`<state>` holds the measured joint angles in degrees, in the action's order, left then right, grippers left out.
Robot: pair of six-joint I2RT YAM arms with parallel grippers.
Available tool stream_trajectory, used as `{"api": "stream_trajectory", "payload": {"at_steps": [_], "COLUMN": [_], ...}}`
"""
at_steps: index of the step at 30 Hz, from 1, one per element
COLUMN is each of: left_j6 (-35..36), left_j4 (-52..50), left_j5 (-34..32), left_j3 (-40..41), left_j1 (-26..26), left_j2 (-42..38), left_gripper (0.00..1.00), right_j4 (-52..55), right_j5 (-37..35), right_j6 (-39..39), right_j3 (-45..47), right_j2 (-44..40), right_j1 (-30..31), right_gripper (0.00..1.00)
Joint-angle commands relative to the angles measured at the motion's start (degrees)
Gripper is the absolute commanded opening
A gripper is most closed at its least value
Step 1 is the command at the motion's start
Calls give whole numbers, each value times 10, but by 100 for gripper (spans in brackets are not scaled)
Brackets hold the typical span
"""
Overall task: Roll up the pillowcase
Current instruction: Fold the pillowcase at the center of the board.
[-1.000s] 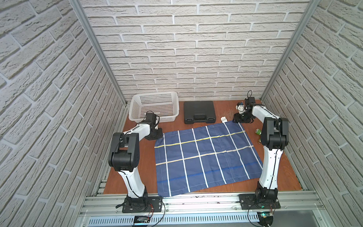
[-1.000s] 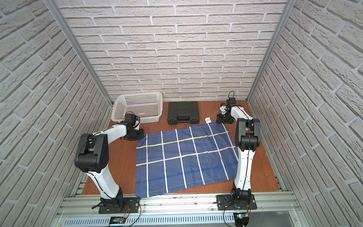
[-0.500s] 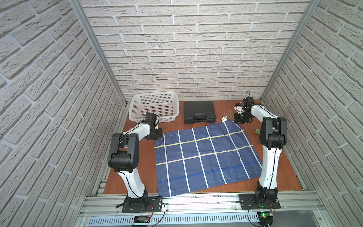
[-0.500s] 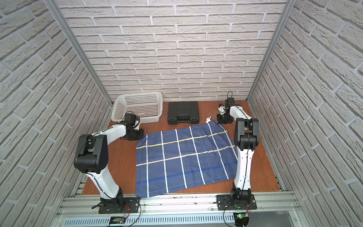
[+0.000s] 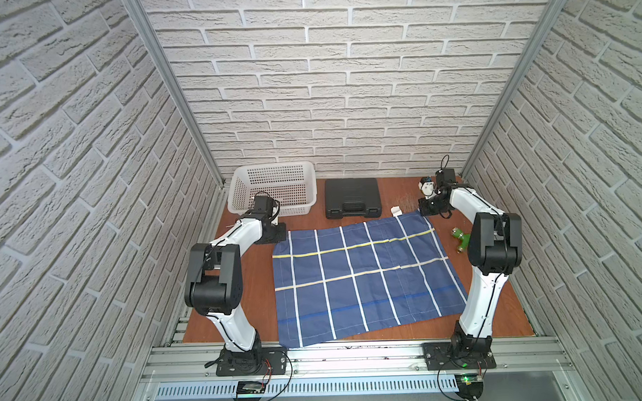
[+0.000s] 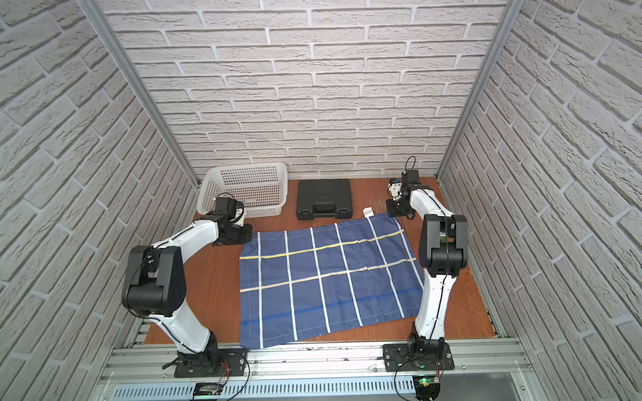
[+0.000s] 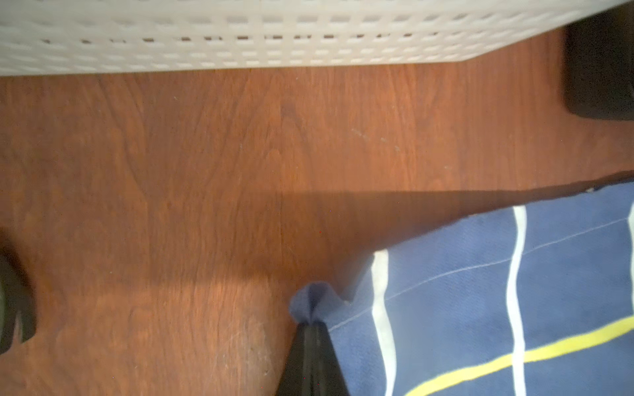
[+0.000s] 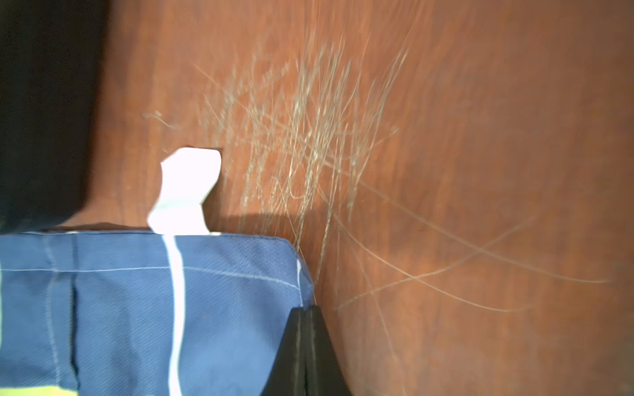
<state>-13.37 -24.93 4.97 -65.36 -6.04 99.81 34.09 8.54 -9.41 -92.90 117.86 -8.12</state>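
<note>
Closure of the right gripper (image 8: pixel 305 312) is the change you should note. Its jaws, apart a second ago, now meet on the far right corner of the pillowcase (image 5: pixel 366 277), seen at the lower centre of the right wrist view. Just beside that corner the white care tag (image 8: pixel 187 192) lies on the table (image 5: pixel 499 312). The left gripper (image 7: pixel 310 325) is as it was, jaws pressed together on the bunched far left corner, low in the left wrist view. In both top views you find the cloth otherwise spread flat across the centre of the frame, in the same place as before, its near edge reaching the table's front edge. Above it in the frame stand the white basket (image 5: pixel 297 206) and the black case (image 5: pixel 352 202), both apart from the cloth. A small green object (image 5: pixel 460 237) lies to its right.
</note>
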Motion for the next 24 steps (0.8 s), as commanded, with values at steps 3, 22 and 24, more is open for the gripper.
{"api": "stream_trajectory", "payload": {"at_steps": [3, 22, 24], "left_j6": [20, 69, 74], "left_j4": [-22, -103, -103], "left_j5": [-4, -24, -29], "left_j3": [-7, 21, 27], "left_j1": [5, 27, 30], "left_j2": [-29, -229, -247], "left_gripper": [0, 0, 0], "right_j4": [-53, -118, -124], "right_j5": [0, 109, 119], "right_j6": [-21, -11, -8], "right_j3": [26, 137, 143], "right_j2": [-64, -223, -238], "right_j1": [1, -34, -39], "right_gripper": [2, 2, 2]}}
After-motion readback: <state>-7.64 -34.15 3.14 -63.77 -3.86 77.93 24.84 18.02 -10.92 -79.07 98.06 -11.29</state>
